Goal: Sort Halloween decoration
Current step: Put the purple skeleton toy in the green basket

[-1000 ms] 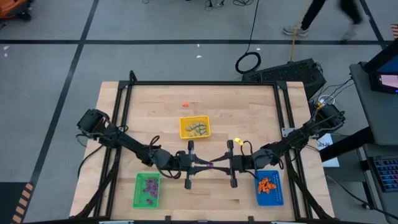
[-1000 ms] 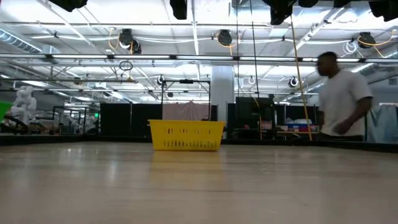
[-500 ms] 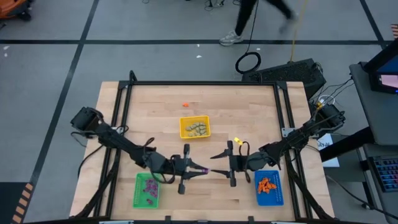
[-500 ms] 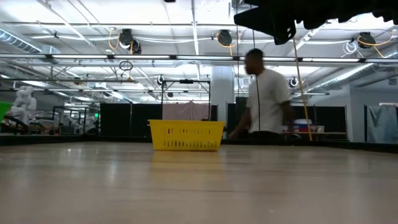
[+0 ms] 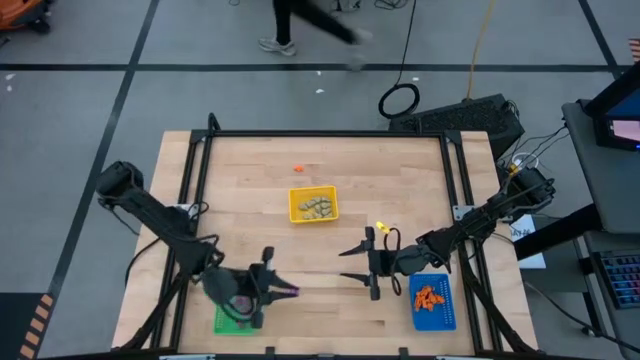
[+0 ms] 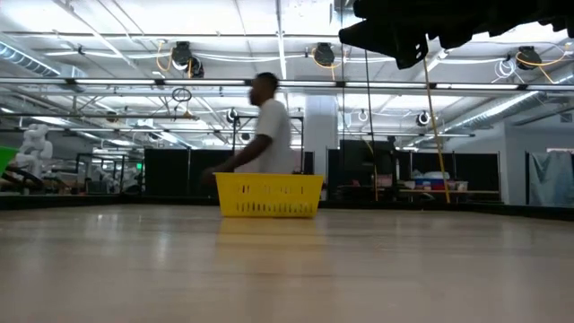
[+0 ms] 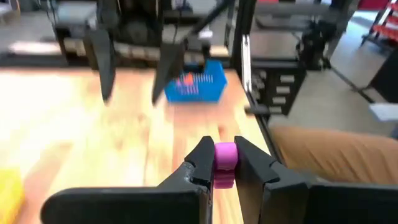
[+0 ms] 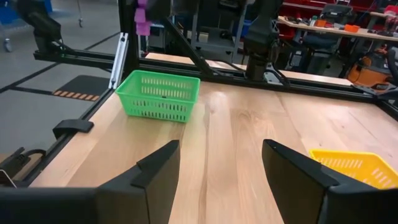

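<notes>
Left arm is stretched low from the bench's [image 5: 400, 165] left edge toward the near side, with the left gripper [image 5: 291, 291] sitting just past the inner edge of the green tray [image 5: 232, 318]. Its fingers [image 7: 202, 163] are pinching a small purple trinket [image 7: 224, 163] right at the tips, so the piece is up off the bench in the gripper, beside the green tray and not in it. In the left wrist view the trinket looks like a stubby little cylinder standing on end between the fingers, long axis running across the line of the fingers; can't make out any more shape than that.

Right arm reaches in from the right edge, bent at the elbow, and the right gripper [image 5: 346, 263] hangs over bare wood near the middle of the near half, just left of the blue tray [image 5: 433, 301]. Its fingers [image 8: 157, 167] are spread wide with nothing between them. The two grippers face each other, apart.

Blue tray has a heap of orange trinkets [image 5: 428, 296], the yellow tray [image 5: 313, 205] in the middle has pale beige-grey ones [image 5: 317, 208], and the green tray has more purple ones [image 5: 241, 301]. One loose orange trinket [image 5: 298, 167] lies on the far side of the bench, beyond the yellow tray.

A person [image 6: 263, 130] is walking past behind the bench.
</notes>
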`<control>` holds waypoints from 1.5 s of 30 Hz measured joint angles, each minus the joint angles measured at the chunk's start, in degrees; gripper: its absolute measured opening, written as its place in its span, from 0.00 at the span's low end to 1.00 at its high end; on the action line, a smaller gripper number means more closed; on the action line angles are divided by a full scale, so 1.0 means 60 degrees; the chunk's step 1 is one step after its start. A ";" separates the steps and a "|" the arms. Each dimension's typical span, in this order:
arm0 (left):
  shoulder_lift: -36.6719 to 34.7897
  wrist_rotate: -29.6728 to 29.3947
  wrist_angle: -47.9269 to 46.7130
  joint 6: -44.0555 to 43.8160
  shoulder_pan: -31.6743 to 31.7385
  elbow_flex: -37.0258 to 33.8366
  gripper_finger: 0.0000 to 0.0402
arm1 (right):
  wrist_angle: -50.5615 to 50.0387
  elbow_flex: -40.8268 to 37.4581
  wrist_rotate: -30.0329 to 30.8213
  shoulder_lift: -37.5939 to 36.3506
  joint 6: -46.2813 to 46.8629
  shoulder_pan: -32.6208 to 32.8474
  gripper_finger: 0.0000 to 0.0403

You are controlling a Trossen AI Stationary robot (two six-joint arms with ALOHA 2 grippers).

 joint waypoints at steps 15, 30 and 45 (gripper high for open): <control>-0.0505 -0.0790 -0.5249 -0.5479 -0.2260 0.0004 0.09 | -0.0040 0.0000 -0.0004 0.0000 -0.0073 0.0000 0.53; -0.0480 -0.0863 -0.7318 -0.8213 -0.3200 -0.0474 0.09 | -0.0040 0.0000 0.0011 0.0000 -0.0076 0.0000 0.53; -0.0469 -0.0361 -0.6835 -0.9396 -0.3245 -0.1169 0.09 | -0.0040 0.0000 0.0015 0.0000 -0.0076 -0.0006 0.53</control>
